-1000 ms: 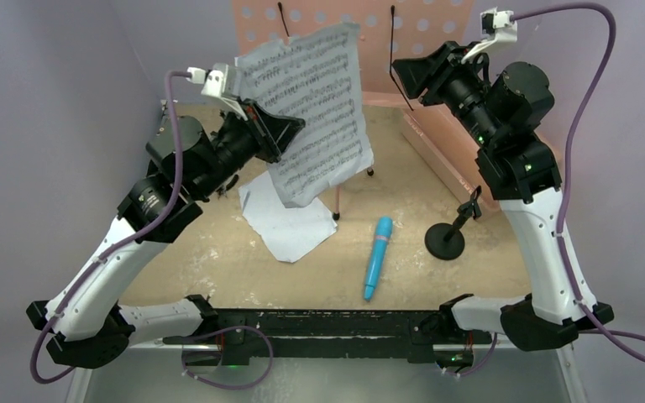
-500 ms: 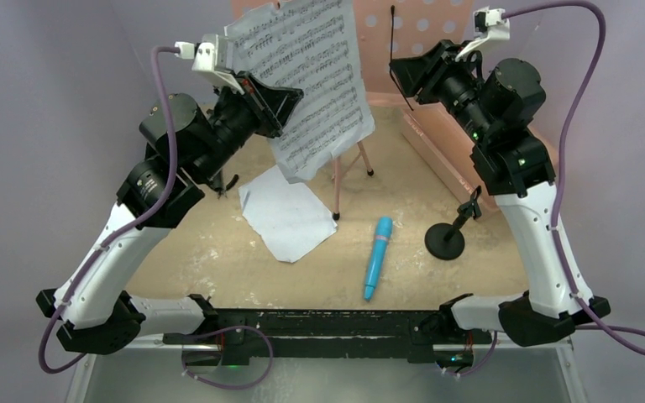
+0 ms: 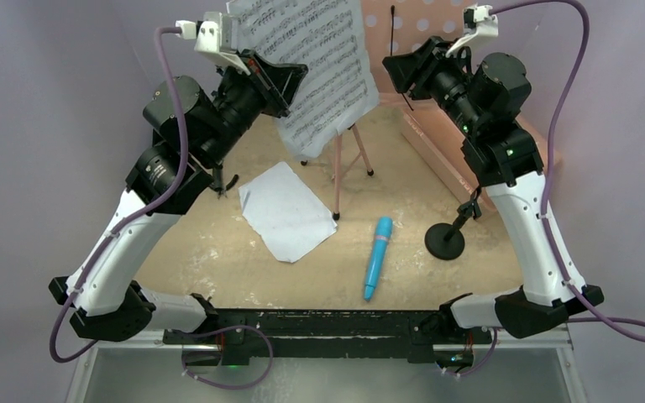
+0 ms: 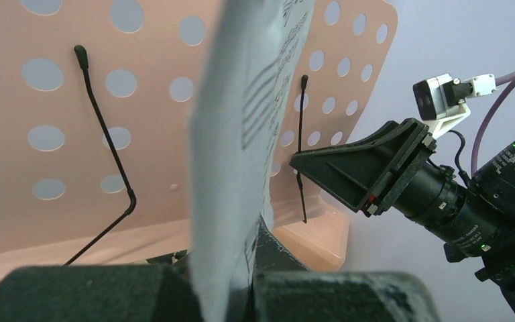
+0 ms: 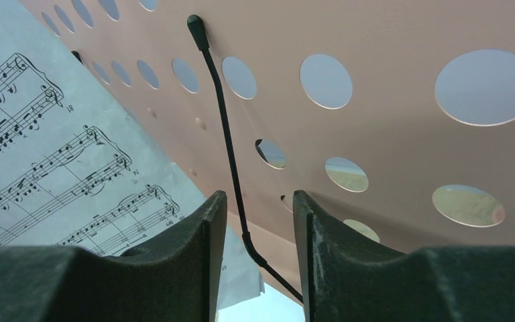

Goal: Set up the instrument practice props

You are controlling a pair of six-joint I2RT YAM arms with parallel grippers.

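Note:
The pink perforated music stand point(image 3: 424, 21) stands at the back on tripod legs point(image 3: 337, 180). My left gripper point(image 3: 284, 80) is shut on a white sheet-music page point(image 3: 323, 71) and holds it upright in front of the stand's desk. In the left wrist view the page point(image 4: 241, 154) rises edge-on between the jaws. My right gripper point(image 3: 396, 71) is open at the desk point(image 5: 389, 127); its fingers straddle a black wire page holder point(image 5: 231, 168) without touching it. The second page point(image 3: 287, 211) lies on the table. The blue toy microphone point(image 3: 376, 256) and the black round-base mic stand point(image 3: 446, 239) are at the front right.
A large translucent pink box point(image 3: 438, 144) lies along the back right beneath the right arm. Grey walls close in both sides. A small black object point(image 3: 223, 180) sits on the table by the left arm.
My left gripper has lifted the sheet-music page up and back, closer to the stand's desk. My right gripper has shifted slightly left along the desk.

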